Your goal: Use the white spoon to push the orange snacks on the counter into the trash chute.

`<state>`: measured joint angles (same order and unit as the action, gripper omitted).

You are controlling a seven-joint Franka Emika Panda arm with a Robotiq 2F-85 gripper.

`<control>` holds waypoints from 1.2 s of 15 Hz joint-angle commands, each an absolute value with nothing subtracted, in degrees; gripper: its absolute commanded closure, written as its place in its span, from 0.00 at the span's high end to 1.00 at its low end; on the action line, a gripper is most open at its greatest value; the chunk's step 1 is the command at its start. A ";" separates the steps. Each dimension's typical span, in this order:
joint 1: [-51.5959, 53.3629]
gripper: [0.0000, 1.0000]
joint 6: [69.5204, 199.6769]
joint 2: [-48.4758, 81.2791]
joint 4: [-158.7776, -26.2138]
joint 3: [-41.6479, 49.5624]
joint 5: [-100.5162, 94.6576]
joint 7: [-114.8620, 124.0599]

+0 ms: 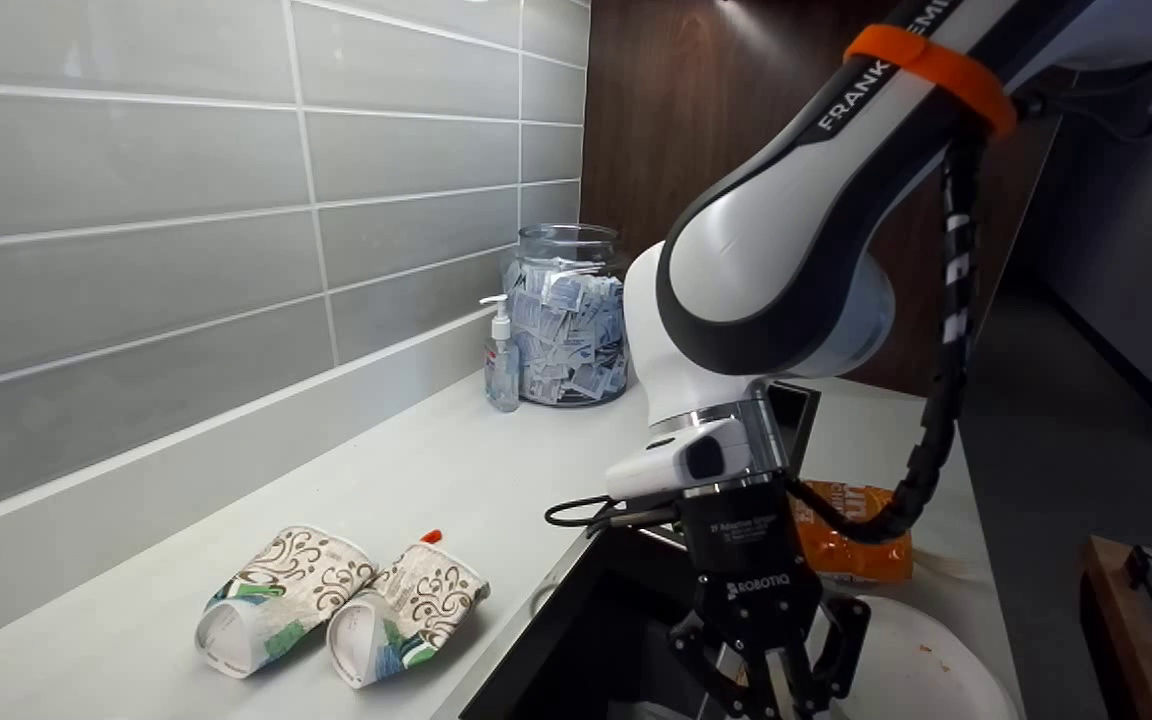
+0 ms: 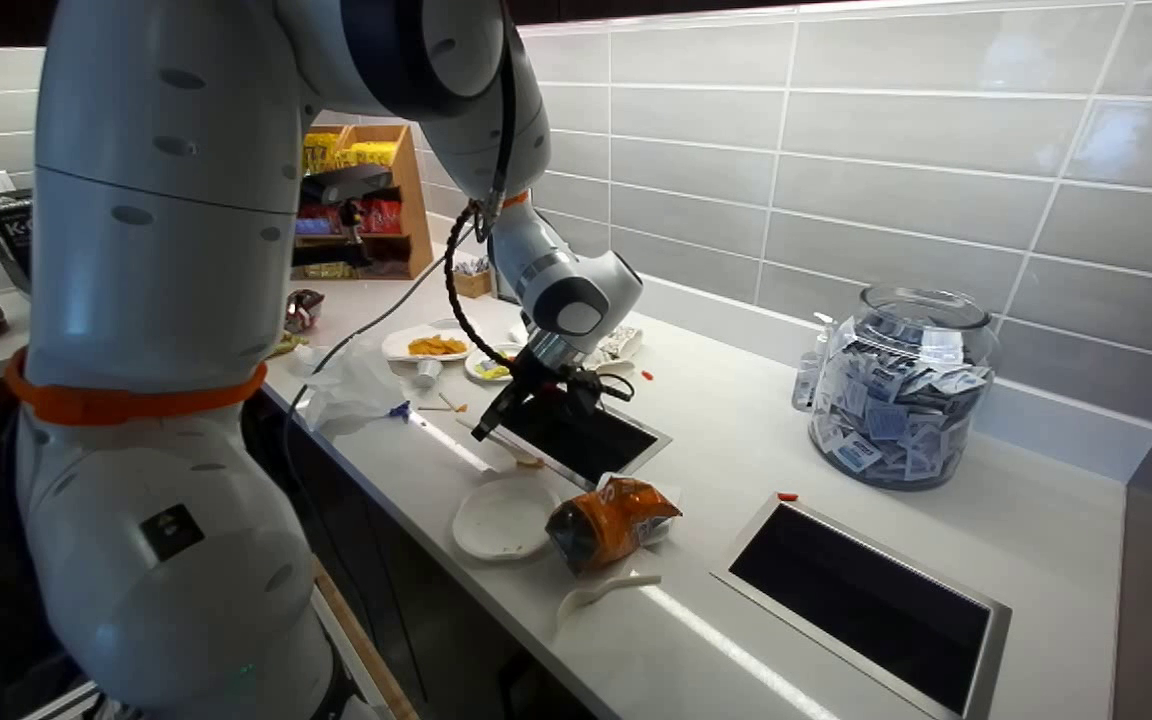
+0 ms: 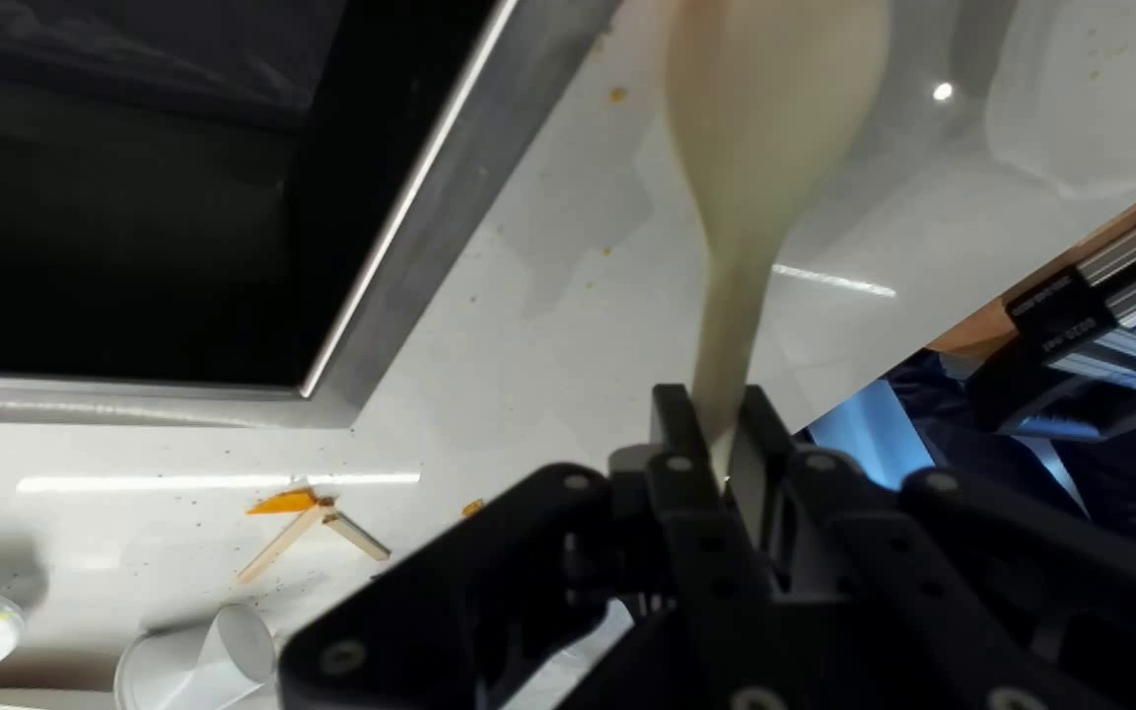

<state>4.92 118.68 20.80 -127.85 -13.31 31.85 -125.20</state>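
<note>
Spoon [image 3: 745, 222] | handle pinched in claw [image 3: 716, 424] | bowl jutting outward

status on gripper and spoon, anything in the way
Gripper shut on white spoon. Spoon beside dark opening, contact with counter unclear. Crumbs between them, likely no obstacle.

White arm [image 1: 776, 225] — orange-banded; black hand [image 3: 713, 419]

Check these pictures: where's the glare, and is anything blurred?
Wrist view: the long cream-white spoon between the jaws is blurred toward its bowl, and bright reflections mark the smooth pale grey-white countertop; in an exterior view, a long streak of light runs over it near the shiny orange snack bag; in both exterior views, pale reflections show on the glossy grey rectangular wall tiles.
</note>
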 commanded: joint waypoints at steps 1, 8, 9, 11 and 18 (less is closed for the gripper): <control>4.89 0.03 117.99 20.71 -127.23 -13.72 30.66 -124.41; 5.70 0.03 117.47 18.92 -128.80 -14.23 30.41 -121.35; 5.75 0.03 117.25 18.90 -128.94 -14.22 30.36 -120.46; 5.72 0.03 117.07 18.57 -129.39 -14.33 30.35 -119.65; 5.34 0.03 115.17 19.51 -129.19 -14.22 27.99 -119.17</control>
<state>5.53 117.01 20.15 -128.66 -14.43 29.93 -120.17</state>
